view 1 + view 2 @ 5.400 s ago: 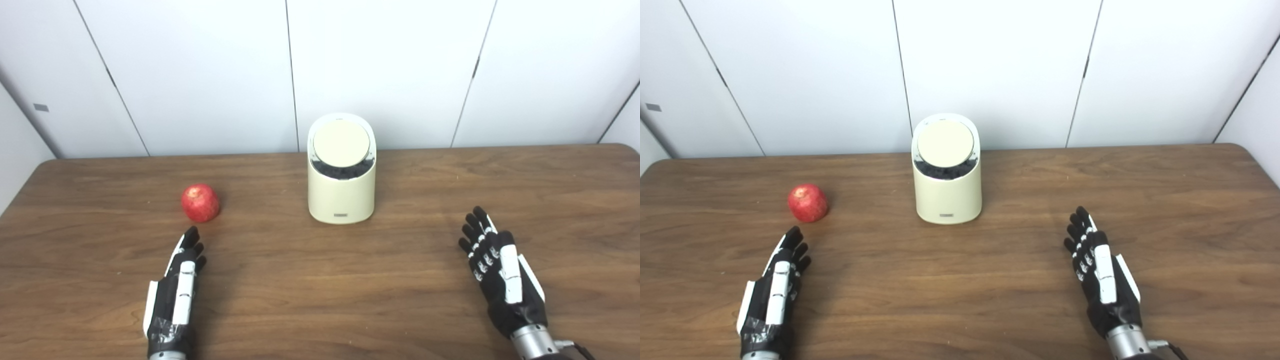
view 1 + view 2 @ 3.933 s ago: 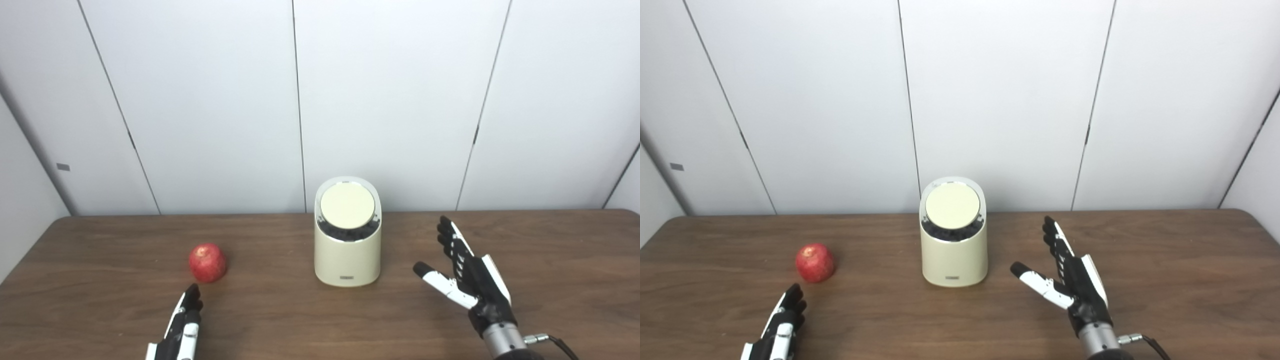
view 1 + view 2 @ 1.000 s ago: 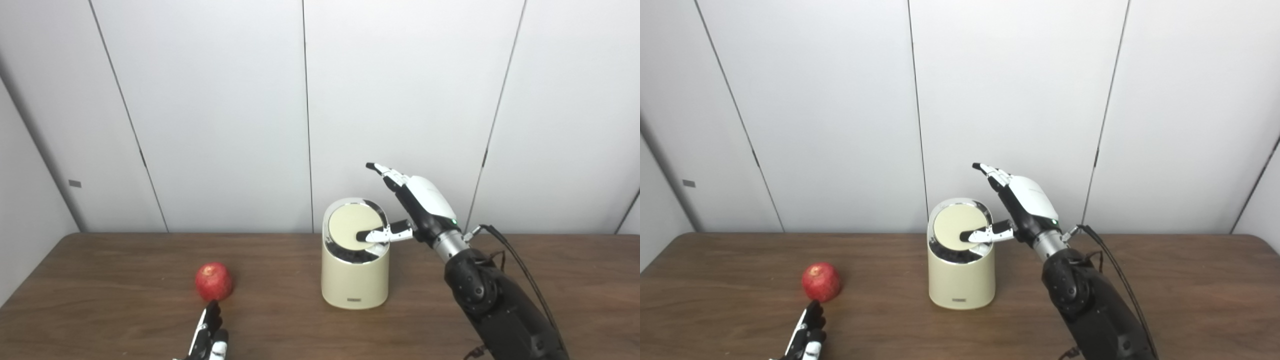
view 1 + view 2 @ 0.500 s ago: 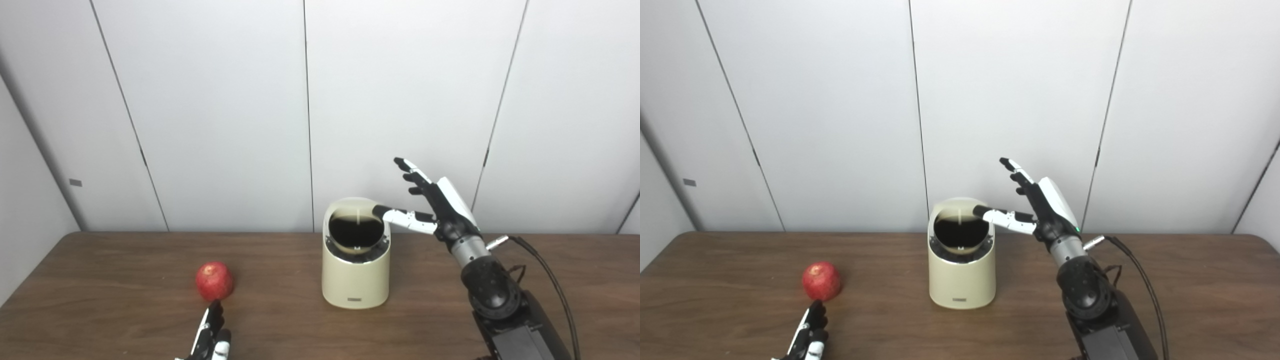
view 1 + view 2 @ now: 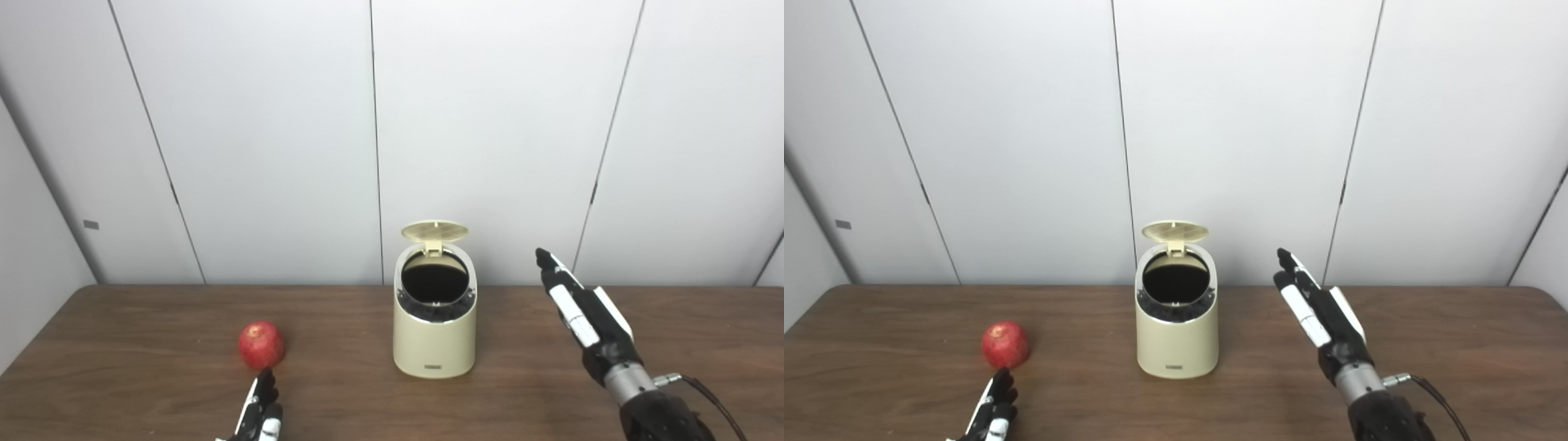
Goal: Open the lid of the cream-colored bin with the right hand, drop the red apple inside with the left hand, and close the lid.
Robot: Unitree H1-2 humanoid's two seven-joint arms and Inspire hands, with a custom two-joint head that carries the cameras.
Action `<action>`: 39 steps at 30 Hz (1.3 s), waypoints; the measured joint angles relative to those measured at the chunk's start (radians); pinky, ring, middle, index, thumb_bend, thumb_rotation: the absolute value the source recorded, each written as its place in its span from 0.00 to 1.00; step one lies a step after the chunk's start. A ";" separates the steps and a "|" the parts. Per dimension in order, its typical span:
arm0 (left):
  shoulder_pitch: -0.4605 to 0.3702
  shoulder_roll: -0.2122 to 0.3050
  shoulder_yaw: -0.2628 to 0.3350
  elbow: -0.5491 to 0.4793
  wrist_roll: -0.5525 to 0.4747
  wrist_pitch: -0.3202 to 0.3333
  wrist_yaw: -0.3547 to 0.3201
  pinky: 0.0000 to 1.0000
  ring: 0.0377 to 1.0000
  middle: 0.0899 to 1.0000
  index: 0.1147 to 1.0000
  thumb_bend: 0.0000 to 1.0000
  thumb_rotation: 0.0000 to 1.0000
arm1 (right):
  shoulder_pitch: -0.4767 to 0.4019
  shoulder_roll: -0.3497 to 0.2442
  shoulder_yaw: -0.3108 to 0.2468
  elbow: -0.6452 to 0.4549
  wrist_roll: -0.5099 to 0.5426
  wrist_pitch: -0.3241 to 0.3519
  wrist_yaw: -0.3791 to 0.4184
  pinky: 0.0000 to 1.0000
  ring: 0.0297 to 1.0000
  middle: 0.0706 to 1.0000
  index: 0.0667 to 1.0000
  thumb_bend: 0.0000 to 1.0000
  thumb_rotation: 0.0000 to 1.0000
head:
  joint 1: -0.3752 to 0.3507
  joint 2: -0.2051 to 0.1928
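The red apple point(image 5: 261, 345) sits on the table point(image 5: 122, 367), well left of the cream-colored bin point(image 5: 435, 334), whose lid point(image 5: 434, 231) stands tipped up behind a dark open mouth. The left hand point(image 5: 258, 416) lies just in front of the apple, fingertips almost at it, empty; only its tips show, so its spread cannot be told. The right hand point(image 5: 582, 315) hangs right of the bin, fingers straight, holding nothing. The grasp falls to the left hand

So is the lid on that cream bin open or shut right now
Open. The lid stands flipped up behind the cream bin, and its round dark mouth is uncovered. Neither hand touches it.
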State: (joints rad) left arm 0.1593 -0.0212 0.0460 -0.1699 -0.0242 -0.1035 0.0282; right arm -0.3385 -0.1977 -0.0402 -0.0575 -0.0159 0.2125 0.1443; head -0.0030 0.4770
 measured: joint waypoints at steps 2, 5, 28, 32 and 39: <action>0.000 0.001 0.002 0.000 -0.017 -0.001 -0.002 1.00 0.99 0.99 1.00 0.45 0.74 | 0.035 -0.001 -0.009 -0.033 0.022 0.007 0.005 1.00 0.99 0.97 0.95 0.72 0.93 | -0.006 0.003; 0.000 0.003 0.005 -0.002 -0.026 0.000 -0.003 1.00 0.99 0.99 0.99 0.43 0.74 | 0.096 -0.001 -0.023 -0.071 0.055 0.010 0.015 1.00 0.99 0.97 0.95 0.72 0.93 | -0.021 0.012; 0.006 0.062 0.053 -0.026 -0.061 0.065 -0.023 0.98 0.97 0.98 0.98 0.42 0.78 | 0.324 0.145 -0.054 -0.173 0.173 -0.062 -0.024 1.00 1.00 1.00 0.98 0.65 0.94 | -0.068 0.089; 0.008 0.060 0.054 -0.030 -0.054 0.067 -0.022 0.95 0.96 0.97 0.96 0.44 0.74 | 0.329 0.144 -0.063 -0.147 0.179 -0.092 -0.027 1.00 1.00 1.00 0.99 0.64 0.95 | 0.004 0.087; 0.008 0.043 0.055 -0.030 -0.050 0.067 -0.013 0.93 0.96 0.96 0.96 0.49 0.71 | 0.342 0.119 -0.081 -0.068 0.222 -0.145 -0.016 1.00 1.00 1.00 1.00 0.63 0.94 | 0.112 0.078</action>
State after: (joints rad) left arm 0.1675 0.0217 0.1014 -0.2002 -0.0747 -0.0369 0.0152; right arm 0.0034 -0.0783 -0.1210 -0.1256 0.2057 0.0676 0.1282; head 0.1089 0.5553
